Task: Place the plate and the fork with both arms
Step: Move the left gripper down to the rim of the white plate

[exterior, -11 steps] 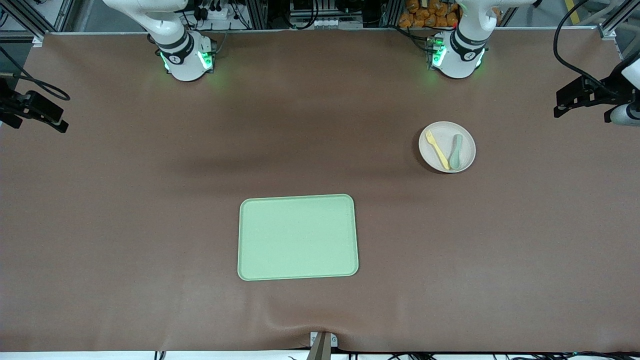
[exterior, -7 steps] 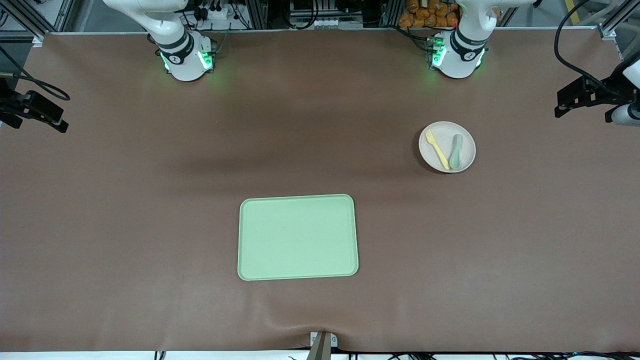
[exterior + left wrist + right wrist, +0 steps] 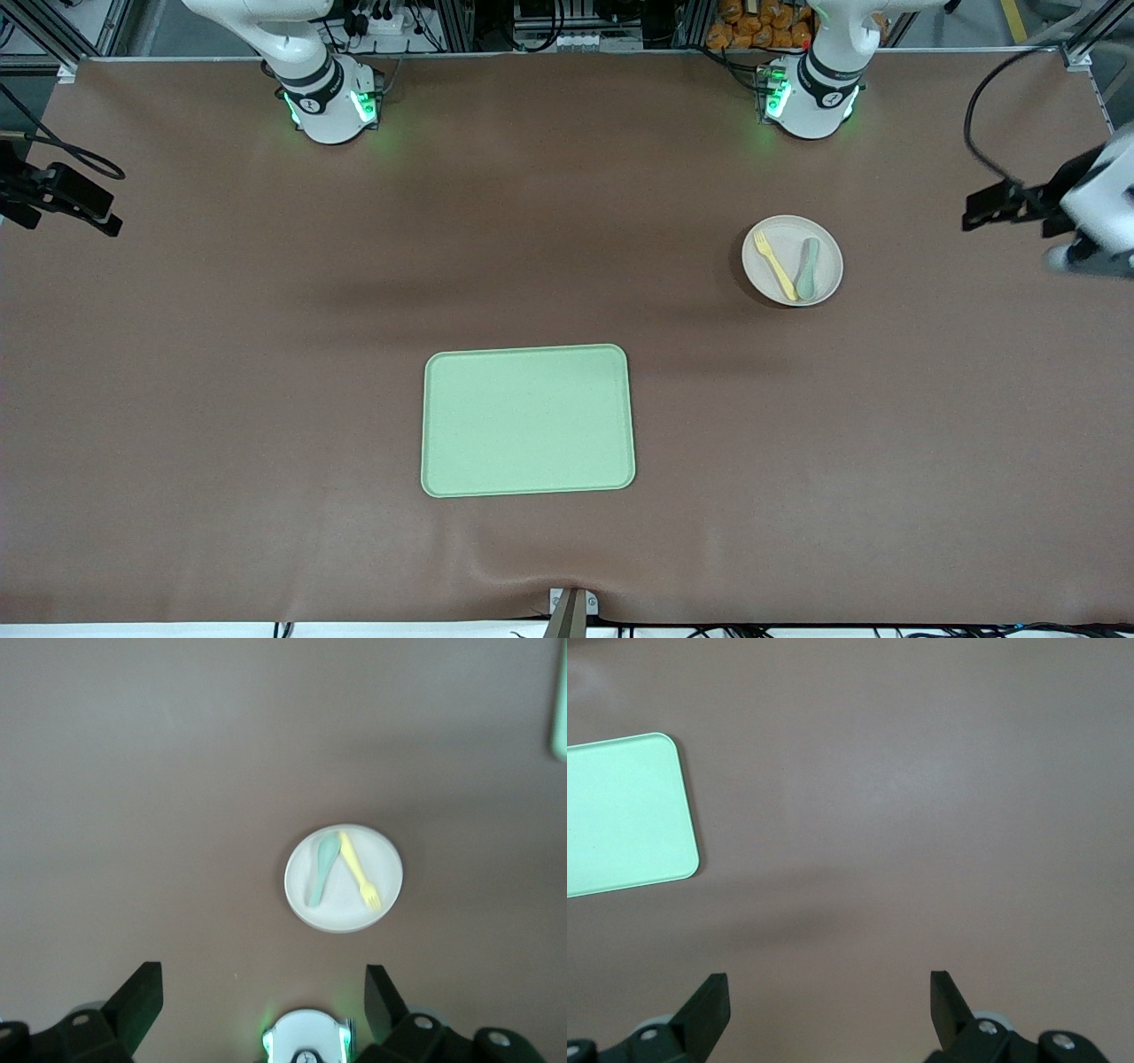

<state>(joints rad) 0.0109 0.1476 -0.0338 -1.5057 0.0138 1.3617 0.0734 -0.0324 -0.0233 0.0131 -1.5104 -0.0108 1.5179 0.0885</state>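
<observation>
my left gripper (image 3: 257, 992), jaws wide and empty, hangs high over the plate (image 3: 792, 260) at its own end of the table, fork (image 3: 775, 264) lying lengthwise in it beside a spoon (image 3: 808, 267); my right gripper (image 3: 824, 992), equally open and empty, waits high at the other end.

I see the fork (image 3: 775, 264) and spoon (image 3: 807, 268) lying side by side in the plate (image 3: 765, 283), toward the left arm's end; the tray (image 3: 528, 420) sits nearer the front camera, mid-table (image 3: 221, 354).
</observation>
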